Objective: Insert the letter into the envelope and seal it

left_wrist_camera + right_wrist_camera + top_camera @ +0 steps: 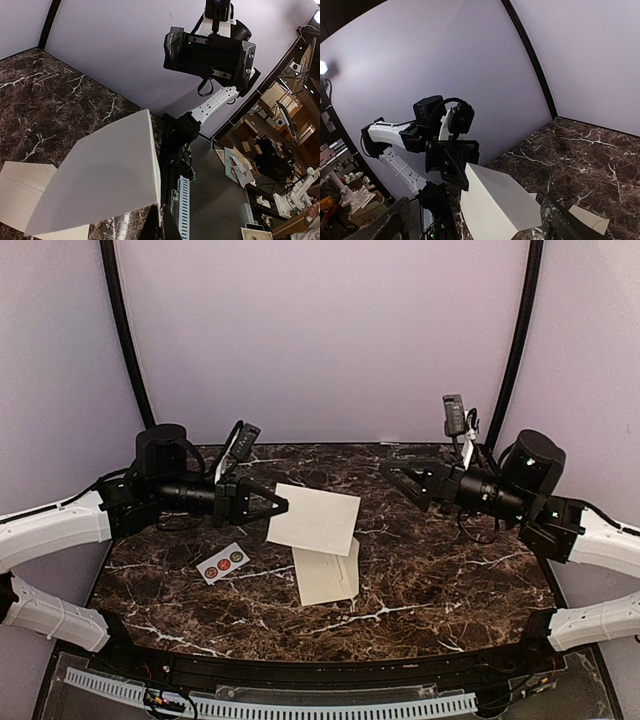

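Observation:
The letter is a white folded sheet, held in the air by its left edge in my shut left gripper. It also shows in the left wrist view and in the right wrist view. The cream envelope lies flat on the marble table just below and in front of the letter, its far end hidden by the sheet. It shows in the left wrist view, and one corner shows in the right wrist view. My right gripper is open and empty, raised to the letter's right, facing it.
A small white strip of round stickers lies on the dark marble table, left of the envelope. Purple walls close in the back and sides. A white slotted cable duct runs along the near edge.

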